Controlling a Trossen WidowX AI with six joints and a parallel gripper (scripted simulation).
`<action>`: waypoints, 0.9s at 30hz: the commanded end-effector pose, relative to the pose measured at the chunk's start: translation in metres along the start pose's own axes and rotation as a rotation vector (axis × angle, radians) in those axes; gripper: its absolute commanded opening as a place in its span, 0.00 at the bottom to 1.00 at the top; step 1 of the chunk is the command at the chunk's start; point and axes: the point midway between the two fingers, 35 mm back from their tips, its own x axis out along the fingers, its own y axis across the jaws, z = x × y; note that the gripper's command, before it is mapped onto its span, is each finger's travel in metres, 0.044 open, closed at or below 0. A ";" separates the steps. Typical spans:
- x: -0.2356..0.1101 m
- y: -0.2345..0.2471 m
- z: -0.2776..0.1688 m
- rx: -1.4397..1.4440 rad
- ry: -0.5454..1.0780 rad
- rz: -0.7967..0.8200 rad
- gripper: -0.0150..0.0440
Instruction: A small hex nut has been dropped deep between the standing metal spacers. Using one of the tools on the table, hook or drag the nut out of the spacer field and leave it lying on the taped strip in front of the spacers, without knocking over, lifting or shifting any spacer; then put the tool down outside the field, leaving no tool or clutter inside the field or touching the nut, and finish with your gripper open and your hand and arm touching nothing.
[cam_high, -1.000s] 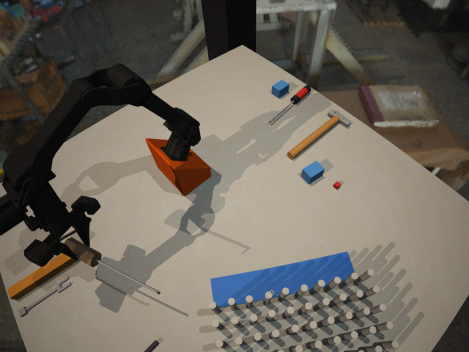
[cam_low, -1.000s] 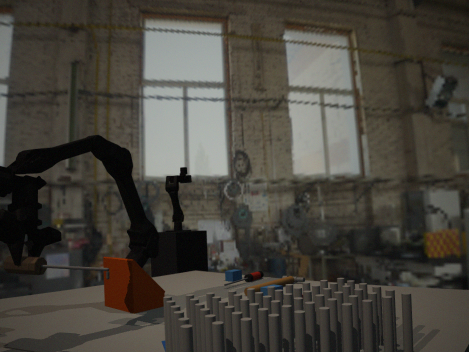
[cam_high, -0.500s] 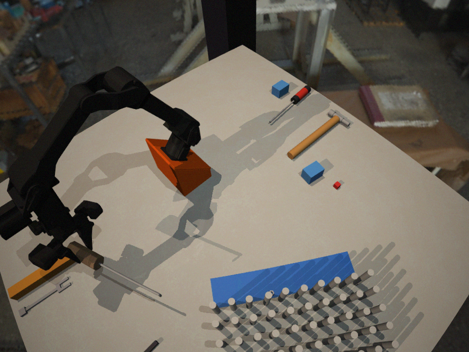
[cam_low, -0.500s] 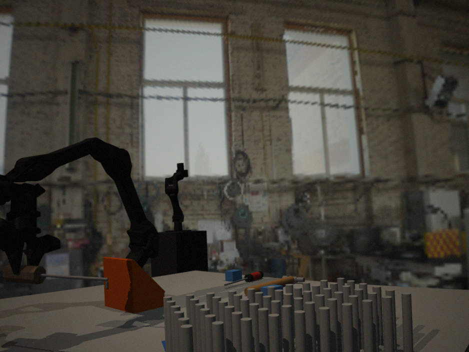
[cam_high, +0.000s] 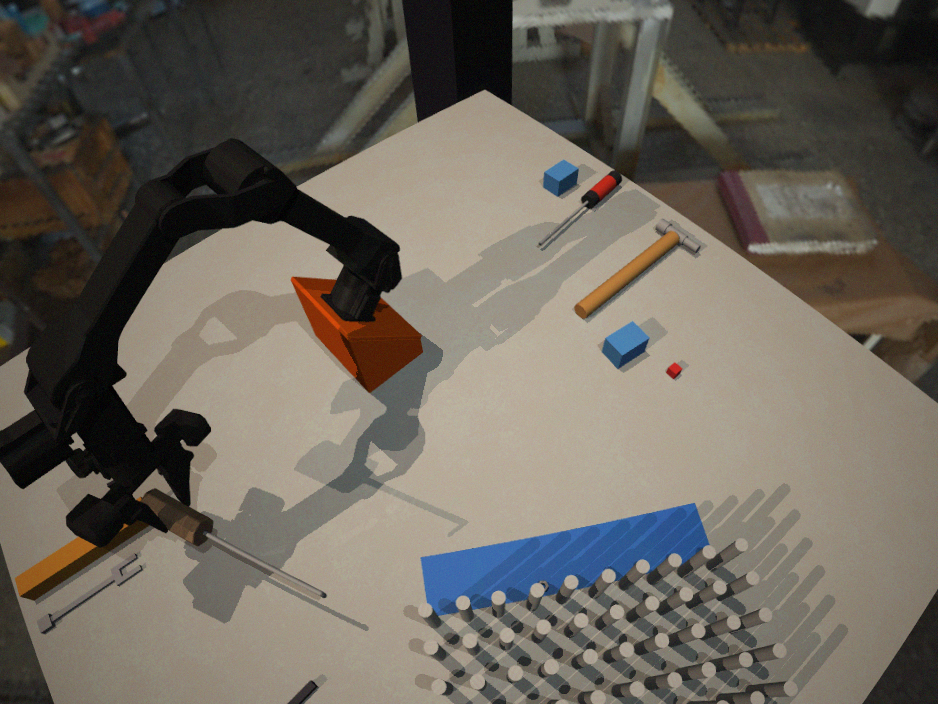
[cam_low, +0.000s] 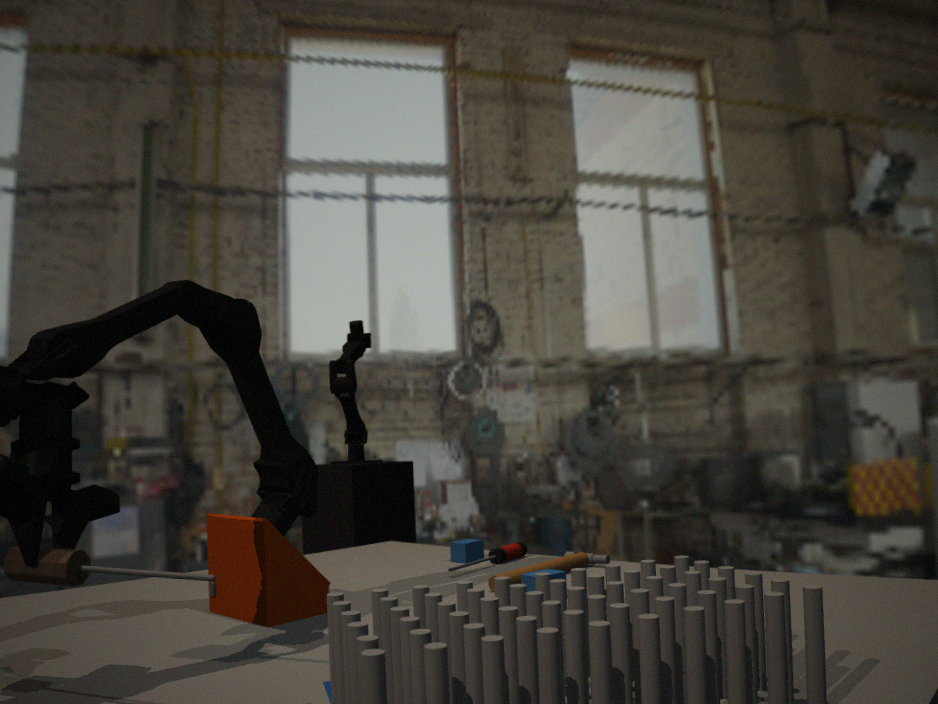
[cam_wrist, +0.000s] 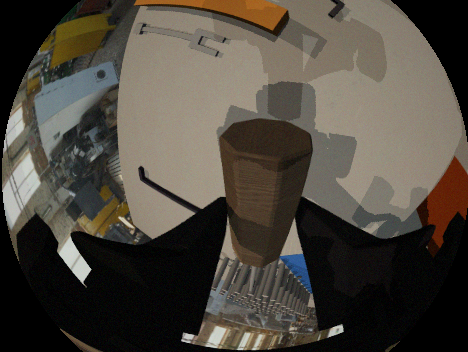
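My gripper is shut on the wooden handle of a hook tool and holds it above the table at the left. Its thin shaft points toward the spacer side, with a small downturned tip, outside the field. Several grey spacers stand upright in rows. The blue strip lies along their front row. The small nut shows beside a front-row spacer top, near the strip's edge; it is partly hidden, so its exact place is unclear.
The arm rises from an orange wedge. An orange bar and a forked grey tool lie below the gripper, left. A dark bent rod lies near the front. A hammer, screwdriver and blue blocks lie farther right.
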 end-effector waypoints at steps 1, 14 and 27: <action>0.004 0.000 0.000 0.005 0.007 0.004 0.25; 0.019 -0.004 0.004 0.005 0.008 0.004 0.25; 0.033 -0.008 0.008 0.005 0.008 0.004 0.25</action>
